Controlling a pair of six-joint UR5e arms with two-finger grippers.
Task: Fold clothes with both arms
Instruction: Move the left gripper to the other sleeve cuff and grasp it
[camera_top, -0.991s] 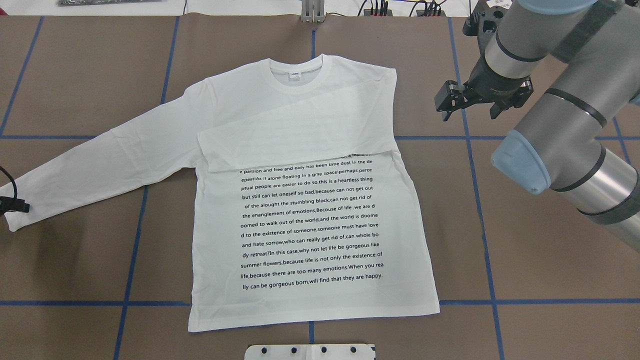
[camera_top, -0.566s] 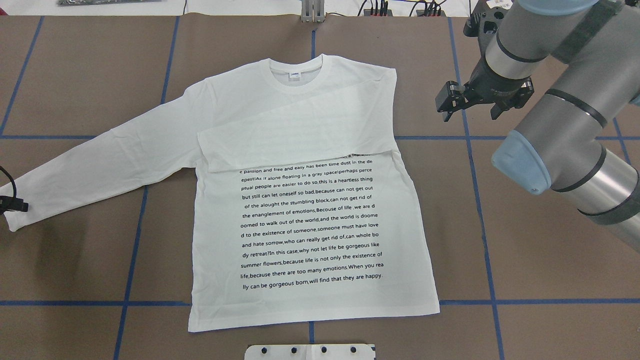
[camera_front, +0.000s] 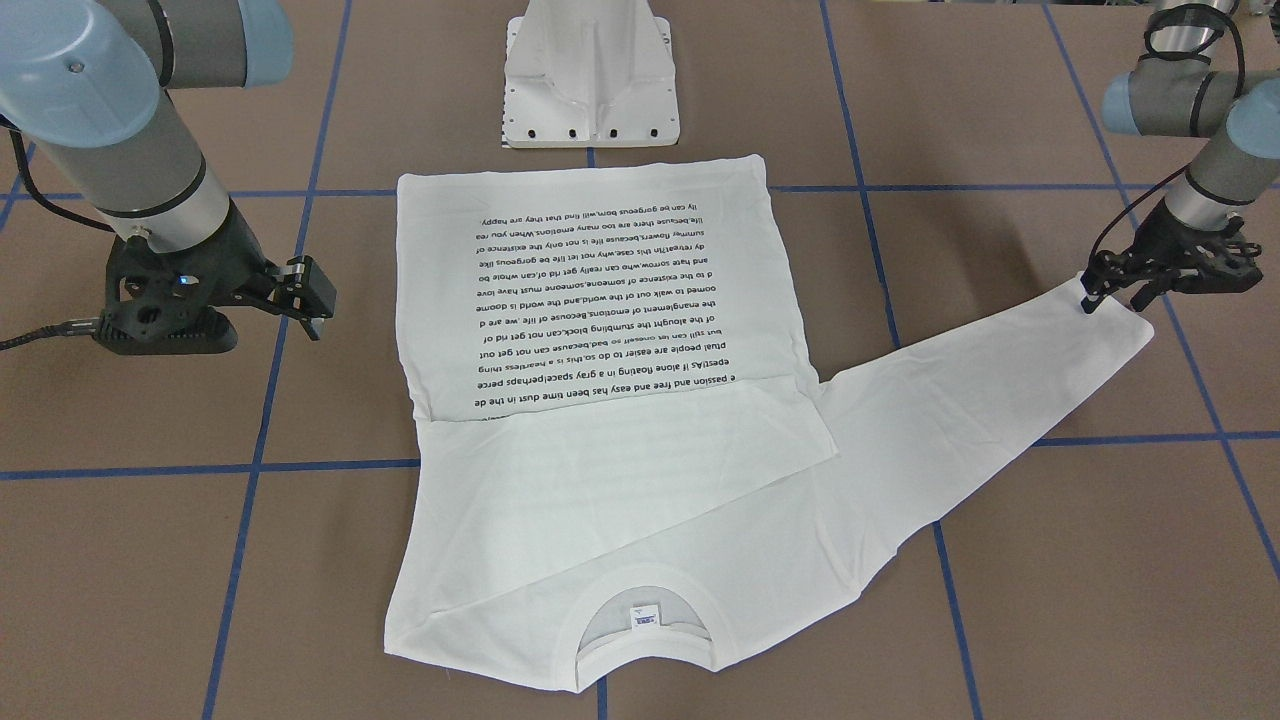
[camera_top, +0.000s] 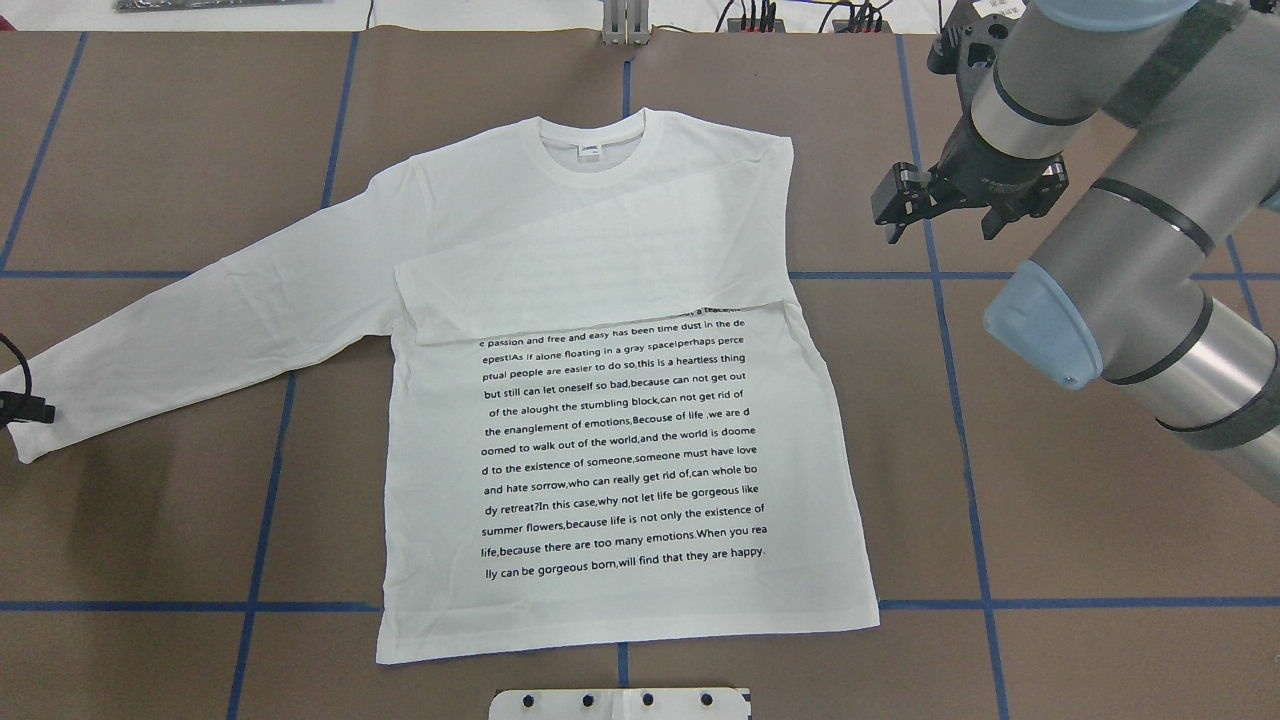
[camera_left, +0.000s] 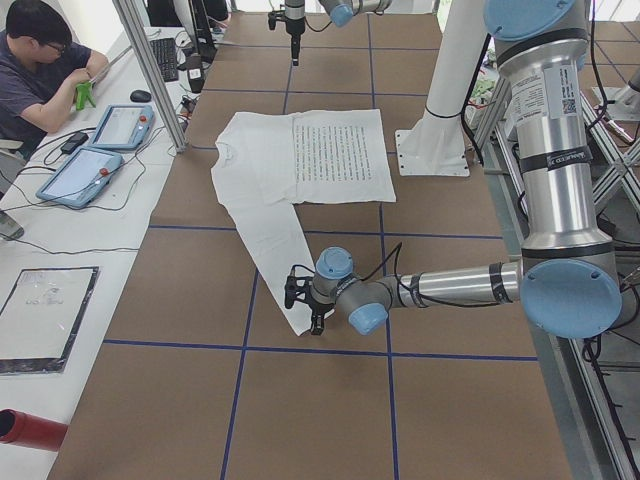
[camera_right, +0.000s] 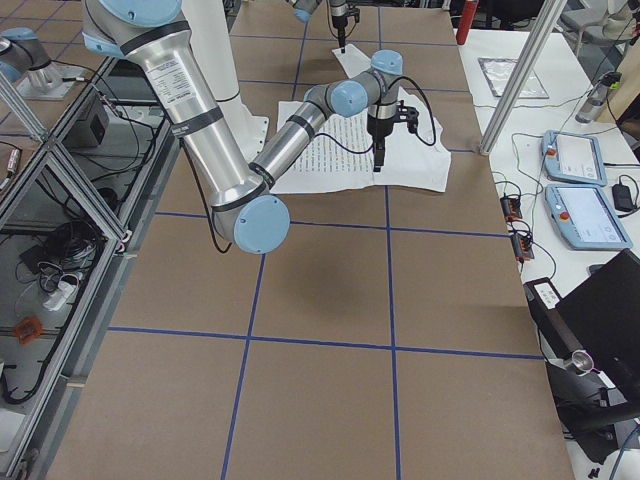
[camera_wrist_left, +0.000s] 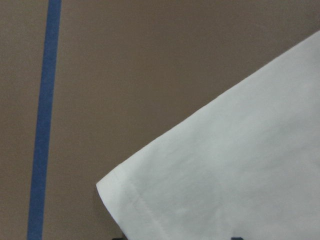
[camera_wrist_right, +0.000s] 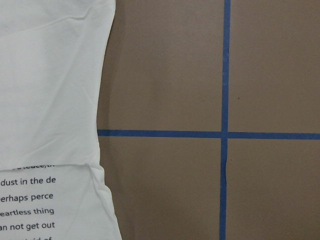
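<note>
T-shirt (camera_top: 620, 450): cuff (camera_front: 1112, 325) at left jaws; right jaws well apart.

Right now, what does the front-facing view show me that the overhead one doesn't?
Only front-facing: the left gripper in full, its fingers open at the cuff of the outstretched sleeve. Only overhead: plugs and cables past the table's far edge; the left gripper is a black scrap at the frame's edge. Both: the T-shirt flat, its other sleeve folded across the chest, and the right gripper open beside it, off the cloth.
</note>
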